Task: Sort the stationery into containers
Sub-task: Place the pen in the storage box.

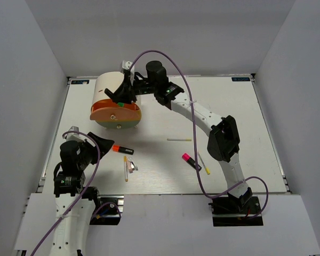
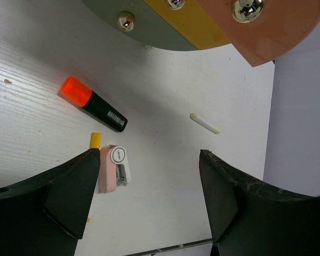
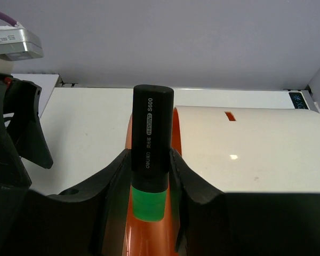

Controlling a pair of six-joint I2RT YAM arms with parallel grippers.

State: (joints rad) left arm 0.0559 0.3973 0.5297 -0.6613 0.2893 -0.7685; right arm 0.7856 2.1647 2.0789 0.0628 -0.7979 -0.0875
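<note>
Right gripper (image 3: 149,176) clamped green-capped marker (image 3: 151,133), cap down, directly over orange drawer (image 3: 149,238); cream cabinet (image 3: 245,144) just beyond. Left gripper (image 2: 149,160) spread wide, empty; pink clip (image 2: 111,173) beside one finger, orange-capped marker (image 2: 93,104) farther ahead.

green-cap marker (image 3: 151,160) gripped in right gripper (image 3: 149,166) at cabinet's (image 1: 109,85) orange drawer (image 1: 116,113). orange-cap marker (image 1: 122,150), pink-cap marker (image 1: 191,161), yellow stick (image 1: 126,169), white stick (image 1: 179,140), pink clip (image 2: 108,169) flat on table (image 1: 245,133).
</note>
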